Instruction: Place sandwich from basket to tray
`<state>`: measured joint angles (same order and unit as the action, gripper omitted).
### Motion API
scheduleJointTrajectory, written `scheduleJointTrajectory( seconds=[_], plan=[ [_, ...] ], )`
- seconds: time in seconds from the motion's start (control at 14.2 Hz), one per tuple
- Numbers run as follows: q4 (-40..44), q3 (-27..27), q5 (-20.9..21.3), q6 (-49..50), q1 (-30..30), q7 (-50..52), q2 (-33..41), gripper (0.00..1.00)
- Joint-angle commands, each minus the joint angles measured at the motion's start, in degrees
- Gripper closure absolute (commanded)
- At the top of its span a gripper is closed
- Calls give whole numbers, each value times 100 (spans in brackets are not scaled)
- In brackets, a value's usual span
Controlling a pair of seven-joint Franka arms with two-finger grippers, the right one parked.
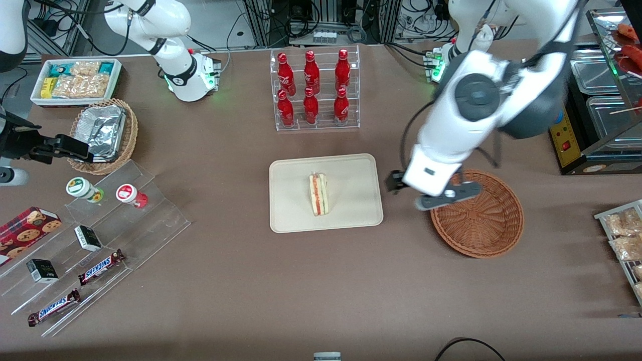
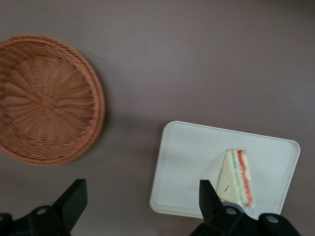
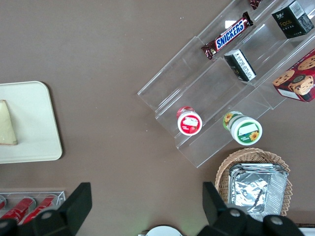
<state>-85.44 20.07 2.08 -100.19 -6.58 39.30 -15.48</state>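
The sandwich [image 1: 319,193] lies on the tray [image 1: 351,165]; the gripper [image 1: 435,194], jaws open and empty, hovers at centre-right beside the basket [image 1: 494,235].

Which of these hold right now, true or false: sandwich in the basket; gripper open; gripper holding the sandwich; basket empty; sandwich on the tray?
1. The sandwich is in the basket. False: it is not in it.
2. The gripper is open. True.
3. The gripper holds the sandwich. False: it hangs empty between basket and tray.
4. The basket is empty. True.
5. The sandwich lies on the tray. True.
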Motion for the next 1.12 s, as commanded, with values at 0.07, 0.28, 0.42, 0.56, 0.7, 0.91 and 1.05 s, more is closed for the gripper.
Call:
scheduleJointTrajectory(
  seconds=[0.07, 0.28, 0.42, 0.56, 0.7, 0.91, 1.05],
  plan=[
    [-236, 41, -357, 684, 806, -1387, 633, 0],
    [-341, 32, -331, 974, 1324, -2107, 923, 0],
    [-604, 15, -331, 993, 1614, -2749, 1239, 0],
    [-745, -387, -331, 1019, 1476, -3041, 1459, 0],
    [-737, -923, -331, 1229, 1081, -3269, 1600, 0],
    [-763, -1601, -331, 1458, 580, -3587, 1794, 0],
    [-956, -1725, -331, 1380, 508, -3587, 1951, 0]
  ],
)
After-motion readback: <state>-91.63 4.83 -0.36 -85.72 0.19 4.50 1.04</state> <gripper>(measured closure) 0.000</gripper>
